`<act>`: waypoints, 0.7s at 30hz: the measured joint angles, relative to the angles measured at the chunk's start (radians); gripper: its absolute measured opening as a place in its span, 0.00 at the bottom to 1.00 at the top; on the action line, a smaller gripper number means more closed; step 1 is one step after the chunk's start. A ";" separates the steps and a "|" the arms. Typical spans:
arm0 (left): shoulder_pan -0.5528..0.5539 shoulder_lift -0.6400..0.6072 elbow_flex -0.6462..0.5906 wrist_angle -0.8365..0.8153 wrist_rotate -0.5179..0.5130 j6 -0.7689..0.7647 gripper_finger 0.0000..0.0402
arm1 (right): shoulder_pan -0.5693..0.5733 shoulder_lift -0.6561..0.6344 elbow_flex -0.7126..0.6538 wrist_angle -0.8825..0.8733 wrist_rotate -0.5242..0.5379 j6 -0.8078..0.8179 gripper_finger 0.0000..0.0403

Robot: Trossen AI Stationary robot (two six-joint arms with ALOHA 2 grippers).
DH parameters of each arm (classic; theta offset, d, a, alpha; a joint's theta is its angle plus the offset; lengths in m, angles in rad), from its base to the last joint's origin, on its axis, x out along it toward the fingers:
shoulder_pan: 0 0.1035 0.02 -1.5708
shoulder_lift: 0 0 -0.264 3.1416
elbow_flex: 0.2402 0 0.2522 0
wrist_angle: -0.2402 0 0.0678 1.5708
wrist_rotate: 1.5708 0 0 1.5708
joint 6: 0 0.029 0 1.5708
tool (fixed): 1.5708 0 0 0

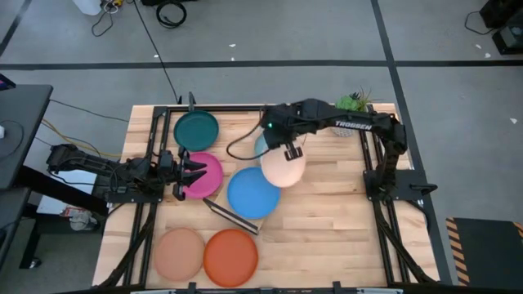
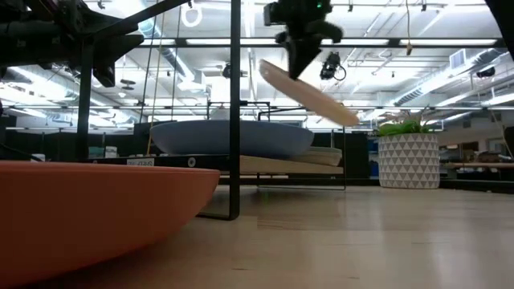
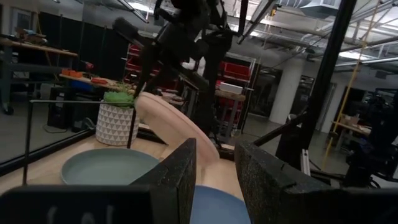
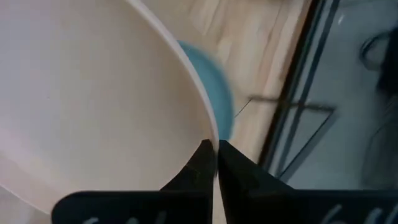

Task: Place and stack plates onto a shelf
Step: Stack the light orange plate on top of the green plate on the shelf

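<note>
My right gripper (image 1: pixel 291 152) is shut on the cream plate (image 1: pixel 283 169), which it carries tilted above the light blue plate (image 1: pixel 261 145) and beside the blue plate (image 1: pixel 252 193). The blue plate lies flat on the shelf (image 2: pixel 265 164), a pale board on black legs. My left gripper (image 1: pixel 193 170) hangs open in the air over the magenta plate (image 1: pixel 206 174). The teal plate (image 1: pixel 196 129), tan plate (image 1: pixel 180 253) and orange plate (image 1: pixel 230 257) lie flat on the table. I see no grey plate. My right gripper pinches the cream plate's rim (image 4: pixel 210 134) between its two fingertips (image 4: pixel 202 158), coming from above and pointing down. The plate is lifted clear and slopes down from the fingers toward the table's right (image 2: pixel 309 92).
A white patterned pot with a green plant (image 1: pixel 353 104) stands at the far right. Black frame bars (image 1: pixel 372 163) run along both table sides, and a black upright post (image 2: pixel 234 104) shows in the low view. Bare table (image 1: pixel 327 229) lies near right.
</note>
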 joint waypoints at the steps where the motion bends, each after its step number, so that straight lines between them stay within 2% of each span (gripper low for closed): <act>1: 0.000 0.000 0.000 0.000 -0.008 0.000 0.29 | -0.012 0.003 0.000 0.024 -0.002 -0.036 0.03; 6: 0.000 0.000 0.000 0.000 -0.045 0.000 0.29 | -0.072 0.024 0.000 0.109 -0.015 -0.140 0.03; 14: 0.000 0.000 0.000 0.000 -0.047 0.000 0.29 | -0.156 0.068 0.000 0.125 -0.043 -0.165 0.03; 21: 0.000 0.000 0.000 -0.001 -0.047 0.000 0.29 | -0.158 0.096 0.000 0.131 -0.003 -0.155 0.19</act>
